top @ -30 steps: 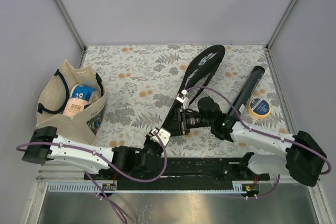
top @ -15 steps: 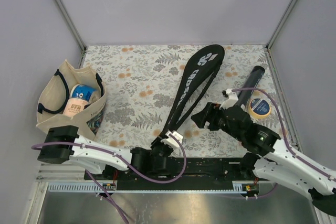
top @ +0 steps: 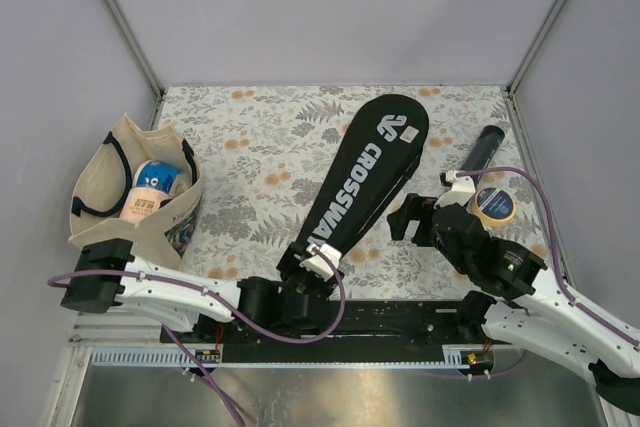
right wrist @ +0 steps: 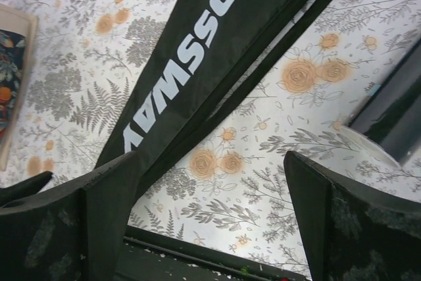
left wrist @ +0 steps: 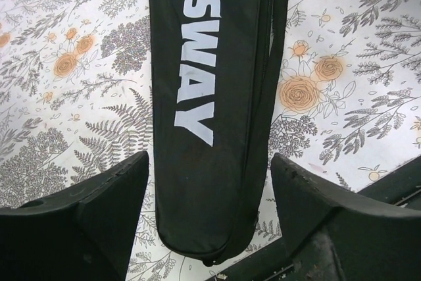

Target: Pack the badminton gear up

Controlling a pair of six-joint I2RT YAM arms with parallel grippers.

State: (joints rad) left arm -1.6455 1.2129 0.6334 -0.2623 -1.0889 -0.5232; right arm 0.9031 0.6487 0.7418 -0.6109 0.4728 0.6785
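At the near edge, the left claw (top: 318,265) stands released, its fingers spread either side of the narrow end of the large black racquet-shaped fabric cover (top: 365,172) lettered "CROSSWAY", with a gap on both sides. To the right, the right claw (top: 402,219) gapes over the floral-patterned table (top: 260,137) beside the cover's strap, grasping nothing. The cover lies flat, lettering up, wide head toward the far edge. Farther right lies the long black cylindrical tube (top: 478,159), a round tape roll with blue centre (top: 494,205) just beside it. A beige fabric tote bag with dark handles (top: 100,167) sits far left.
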